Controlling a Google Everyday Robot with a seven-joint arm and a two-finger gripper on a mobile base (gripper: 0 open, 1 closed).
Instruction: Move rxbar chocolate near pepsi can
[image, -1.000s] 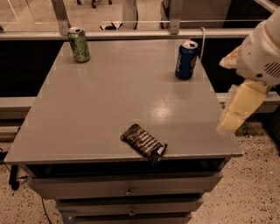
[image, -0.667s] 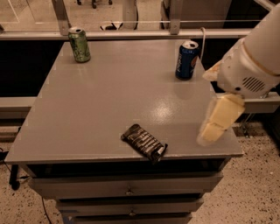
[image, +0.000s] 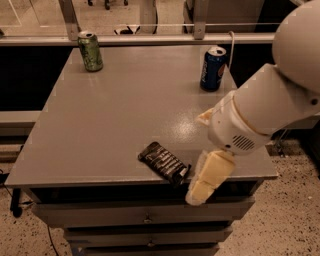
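Note:
The rxbar chocolate (image: 164, 163) lies flat on the grey table (image: 125, 110), near its front edge, with its dark wrapper turned diagonally. The pepsi can (image: 213, 68) stands upright at the table's far right. My gripper (image: 206, 181) hangs at the end of the large white arm, just right of the bar's near end and over the table's front edge. It is close to the bar but holds nothing that I can see.
A green can (image: 90, 51) stands upright at the far left corner. A rail and posts (image: 150, 39) run behind the table. Drawers (image: 145, 217) are below the front edge. The white arm (image: 270, 105) covers the table's right side.
The arm has swung left and toward the front, bringing the gripper from the table's right edge to just beside the bar. The bar and both cans have not moved.

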